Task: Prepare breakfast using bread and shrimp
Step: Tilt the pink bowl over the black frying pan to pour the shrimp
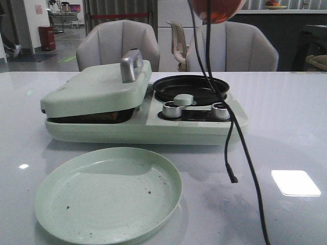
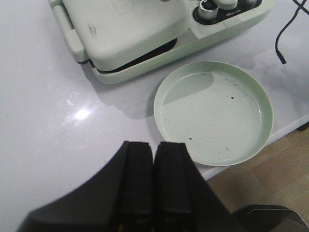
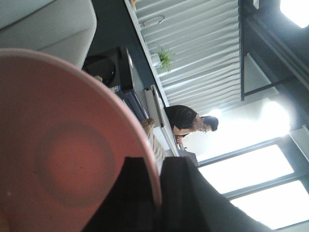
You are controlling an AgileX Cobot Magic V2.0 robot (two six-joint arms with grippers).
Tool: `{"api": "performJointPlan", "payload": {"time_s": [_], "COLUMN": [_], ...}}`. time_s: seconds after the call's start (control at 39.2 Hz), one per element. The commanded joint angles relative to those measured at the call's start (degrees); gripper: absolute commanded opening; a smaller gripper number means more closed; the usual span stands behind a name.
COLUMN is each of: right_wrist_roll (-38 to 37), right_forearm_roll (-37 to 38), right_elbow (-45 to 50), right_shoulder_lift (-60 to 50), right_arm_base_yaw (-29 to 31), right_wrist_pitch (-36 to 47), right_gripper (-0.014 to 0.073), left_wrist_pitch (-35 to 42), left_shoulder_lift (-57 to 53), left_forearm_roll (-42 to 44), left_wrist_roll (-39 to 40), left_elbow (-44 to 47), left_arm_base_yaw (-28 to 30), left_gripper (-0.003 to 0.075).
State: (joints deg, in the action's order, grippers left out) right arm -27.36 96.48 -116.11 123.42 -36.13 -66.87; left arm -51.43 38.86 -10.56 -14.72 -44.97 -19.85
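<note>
Presently your right claw pinches the pink bowl aloft at 12 o'clock; your left claw is pressed together; the press lid is down, the plate bare — serving remains.

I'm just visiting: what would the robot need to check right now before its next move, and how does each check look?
1. Right gripper holding the pink bowl by its rim: ok, the rim sits between the fingers.
2. Bowl's contents: cannot tell fully, only a bit of orange food shows.
3. Left gripper free: ok, shut on nothing, above the table.
4. Press lid closed: not fully, a dark gap shows under it; whether bread is inside, cannot tell.
5. Black pan free to receive food: ok, it looks empty.
6. Green plate ready: ok, empty apart from crumbs.
7. Hanging cable clear of the pan: not ok, it crosses in front.
</note>
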Motion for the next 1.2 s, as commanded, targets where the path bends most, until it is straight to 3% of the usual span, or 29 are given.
{"api": "performJointPlan", "payload": {"time_s": [0.0,0.74,0.92,1.17], "right_wrist_roll": [-0.64,-0.83,-1.06,0.77], "right_forearm_roll": [6.63,6.25,-3.68,-22.42], "right_elbow": [-2.15,-7.74,-7.74,-5.94], "right_shoulder_lift": [-4.89,-4.89,-5.57,-12.34], "right_arm_base_yaw": [-0.71,-1.62,-1.56,0.33], "right_wrist_pitch": [-0.54,-1.09,-1.90,-9.43], "right_gripper": [0.0042,0.0042,0.0042,0.0042], "left_wrist_pitch": [4.23,4.23,4.23,4.23], "left_shoulder_lift": [-0.08,-0.08,-0.08,-0.08], "left_forearm_roll": [-1.12,-1.12,-1.12,-1.12], "left_wrist_roll": [0.47,0.47,0.47,0.47], "left_elbow": [-1.44,-1.44,-1.44,-1.44], "left_arm_base_yaw": [-0.42,-0.42,-0.42,-0.42], "left_gripper": [0.0101,0.0101,0.0101,0.0101]}}
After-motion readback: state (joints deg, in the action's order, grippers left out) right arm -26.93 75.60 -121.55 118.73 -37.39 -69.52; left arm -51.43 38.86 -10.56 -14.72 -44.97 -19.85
